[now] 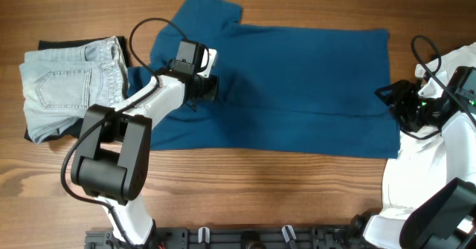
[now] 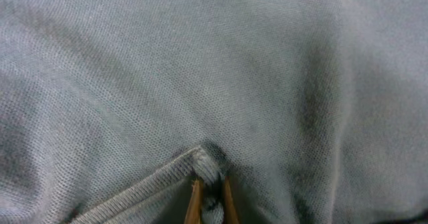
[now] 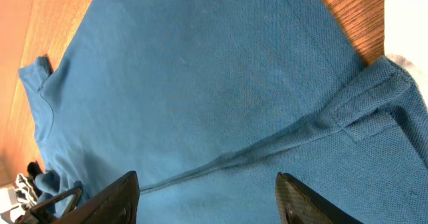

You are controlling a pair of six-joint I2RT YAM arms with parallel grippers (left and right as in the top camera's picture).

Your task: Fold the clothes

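Observation:
The dark blue polo shirt (image 1: 297, 85) lies spread across the middle of the table, one sleeve pointing to the far edge. My left gripper (image 1: 208, 87) is down on the shirt's left part and is shut on a pinch of its ribbed hem fabric (image 2: 210, 167). My right gripper (image 1: 388, 100) hovers open and empty over the shirt's right edge; its two fingers (image 3: 207, 197) frame the blue cloth (image 3: 200, 83) and a fold line.
Folded pale denim shorts (image 1: 71, 85) lie at the left on a black garment (image 1: 52, 47). A white cloth (image 1: 454, 59) sits at the right edge by my right arm. Bare wooden table (image 1: 260, 189) shows along the front.

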